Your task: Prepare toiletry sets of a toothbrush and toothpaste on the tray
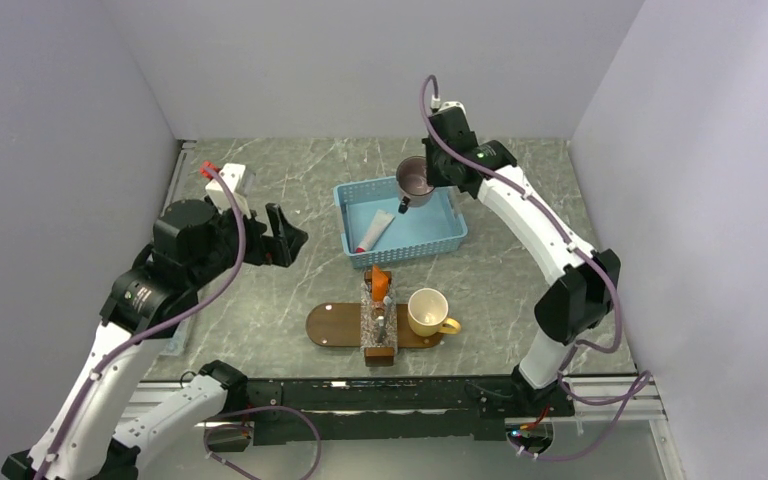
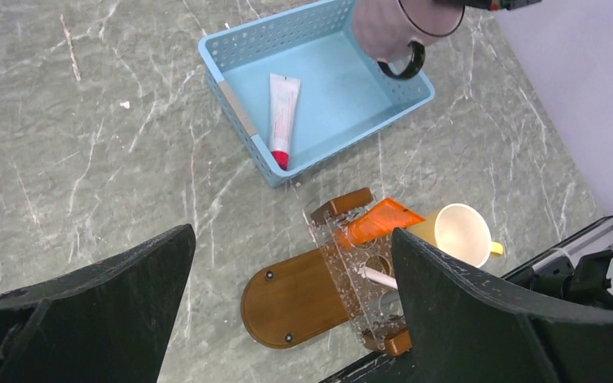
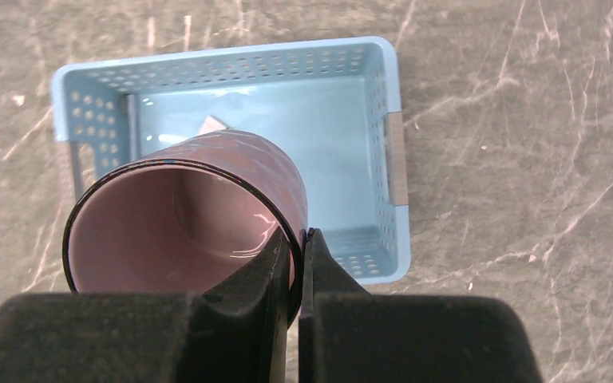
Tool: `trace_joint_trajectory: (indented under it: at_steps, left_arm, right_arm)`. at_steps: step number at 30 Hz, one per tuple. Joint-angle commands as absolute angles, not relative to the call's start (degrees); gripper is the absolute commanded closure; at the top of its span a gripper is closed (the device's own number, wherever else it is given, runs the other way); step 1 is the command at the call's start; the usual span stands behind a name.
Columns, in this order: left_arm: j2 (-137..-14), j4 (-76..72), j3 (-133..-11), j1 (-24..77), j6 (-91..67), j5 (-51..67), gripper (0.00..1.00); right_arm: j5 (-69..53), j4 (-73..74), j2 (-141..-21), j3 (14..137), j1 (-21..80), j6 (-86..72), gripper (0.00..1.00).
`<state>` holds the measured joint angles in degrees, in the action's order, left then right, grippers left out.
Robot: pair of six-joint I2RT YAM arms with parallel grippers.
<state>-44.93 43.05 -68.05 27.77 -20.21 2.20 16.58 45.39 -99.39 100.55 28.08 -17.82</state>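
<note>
Right gripper (image 3: 299, 239) pinches the rim of a mauve mug (image 3: 207, 183), holding it tilted above the light-blue basket (image 3: 387, 104), where a white tube (image 2: 281, 108) lies. Left gripper (image 1: 285, 235) hangs wide open, left of the basket. Orange toothpaste (image 2: 383, 219) rests on a clear rack (image 2: 351, 271) standing across the tray (image 2: 295, 299), beside a yellow cup (image 2: 459, 231)

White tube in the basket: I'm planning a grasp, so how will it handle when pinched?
The white tube lies flat on the floor of the basket, so it probably won't roll. It looks soft and flattened, so it would likely dent when squeezed. It looks slim, so it is probably light.
</note>
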Motion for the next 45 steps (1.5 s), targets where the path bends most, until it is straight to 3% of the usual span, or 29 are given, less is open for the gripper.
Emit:
trace_joint_trajectory:
  at_steps: [1,10,23,37,45]
  left_arm:
    - [-48.0,45.7,-74.4,27.5,-19.3,2.7,0.01]
    - [-52.4,48.1,-80.9,27.5,-21.6,4.6,0.02]
    - [-54.5,46.0,-79.6,27.5,-25.5,9.5,0.06]
    - [-57.9,46.8,-77.1,27.5,-26.0,11.6,0.18]
    - [-60.0,49.6,-75.3,27.5,-23.8,8.9,0.31]
  right_arm:
    - [20.6,45.3,-93.3,104.1,32.8,-16.7,1.0]
    - [22.1,46.9,-88.3,105.8,43.7,-18.8,1.0]
    - [21.4,44.9,-89.3,107.0,55.1,-22.6,1.0]
    - [24.2,43.8,-95.9,110.6,59.3,-22.6,1.0]
    - [24.9,43.5,-99.3,111.2,60.2,-23.3,1.0]
